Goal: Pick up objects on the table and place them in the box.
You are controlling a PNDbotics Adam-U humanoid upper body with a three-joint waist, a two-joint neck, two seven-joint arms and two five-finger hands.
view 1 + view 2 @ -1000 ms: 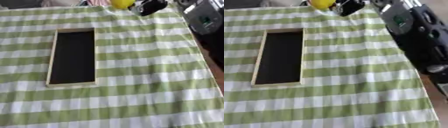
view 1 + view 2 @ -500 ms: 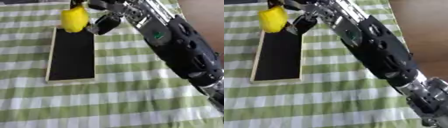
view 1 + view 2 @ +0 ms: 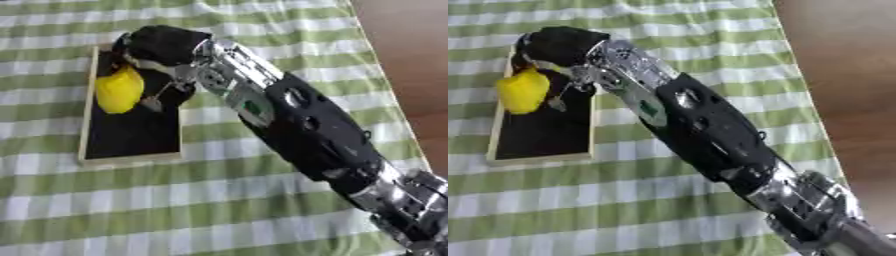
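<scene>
My right hand [image 3: 162, 47] reaches in from the lower right and hovers over the far end of the box [image 3: 131, 159], a shallow wooden tray with a black inside. Its fingers are curled round a yellow lemon-shaped object [image 3: 119, 90], which hangs below the hand over the box's upper half. I cannot tell whether the yellow object touches the box floor. The left hand shows in neither view.
A green and white checked cloth [image 3: 219, 200] covers the table. The table's right edge runs past brown floor [image 3: 411, 60] at the upper right. My right forearm [image 3: 306, 130] crosses the cloth diagonally.
The right hand has carried the yellow object from the box's far edge down over the box's inside. The camera view has also shifted.
</scene>
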